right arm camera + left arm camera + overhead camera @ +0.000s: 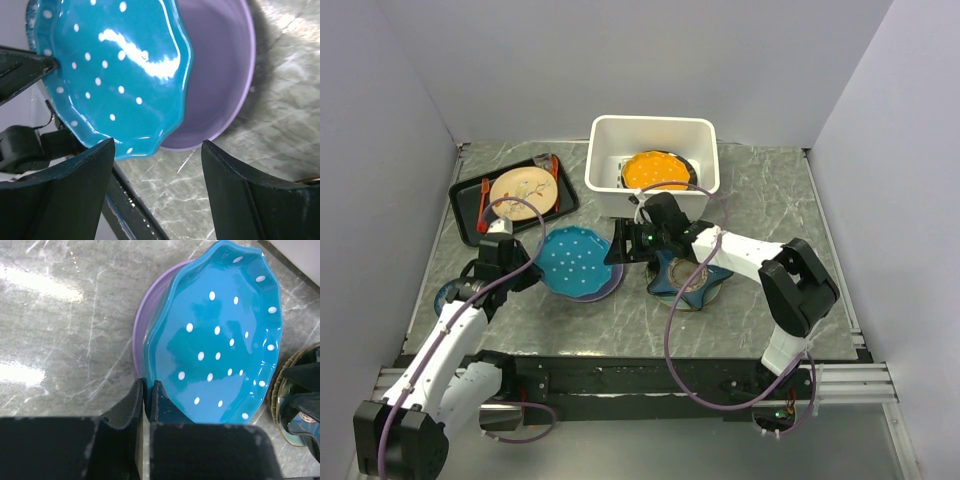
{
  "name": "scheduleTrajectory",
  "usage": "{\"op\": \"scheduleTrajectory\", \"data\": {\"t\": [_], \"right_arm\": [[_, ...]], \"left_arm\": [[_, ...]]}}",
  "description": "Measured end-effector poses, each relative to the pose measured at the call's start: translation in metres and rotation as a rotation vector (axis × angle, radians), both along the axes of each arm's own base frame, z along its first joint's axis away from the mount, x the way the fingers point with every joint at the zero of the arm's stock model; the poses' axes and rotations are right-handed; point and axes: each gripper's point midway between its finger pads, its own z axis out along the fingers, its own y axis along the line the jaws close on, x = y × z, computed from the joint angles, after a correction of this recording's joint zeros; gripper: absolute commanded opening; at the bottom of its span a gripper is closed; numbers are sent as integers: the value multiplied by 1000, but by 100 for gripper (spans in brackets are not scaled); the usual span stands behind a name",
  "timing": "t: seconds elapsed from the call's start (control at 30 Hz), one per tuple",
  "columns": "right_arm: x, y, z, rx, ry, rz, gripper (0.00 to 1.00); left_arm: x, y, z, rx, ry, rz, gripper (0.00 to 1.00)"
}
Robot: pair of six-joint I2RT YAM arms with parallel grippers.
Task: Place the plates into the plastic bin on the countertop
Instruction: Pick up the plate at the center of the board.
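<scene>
A blue dotted plate (578, 262) (220, 340) (115, 70) is tilted up over a purple plate (610, 288) (142, 325) (220, 65) on the countertop (770, 210). My left gripper (536, 263) (148, 395) is shut on its near-left rim. My right gripper (619, 250) (156, 147) stands open at the plate's opposite edge, with nothing between its fingers. The white plastic bin (650, 122) at the back holds an orange plate (655, 170). A navy star-shaped plate (695, 275) lies on another dish under the right arm.
A black tray (465, 195) with a beige plate (523, 190) and orange cutlery sits at the back left. A small blue bowl (448, 296) lies by the left arm. Walls close in the left, right and back sides.
</scene>
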Motion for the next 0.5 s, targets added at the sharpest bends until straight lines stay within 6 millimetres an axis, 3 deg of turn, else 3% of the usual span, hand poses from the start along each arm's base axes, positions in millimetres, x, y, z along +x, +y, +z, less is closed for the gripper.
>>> {"op": "scheduleTrajectory", "data": {"t": [0.5], "right_arm": [[3,0,5,71,21,1,75]], "left_arm": [[-2,-20,18,-89,-48,-85,1]]}}
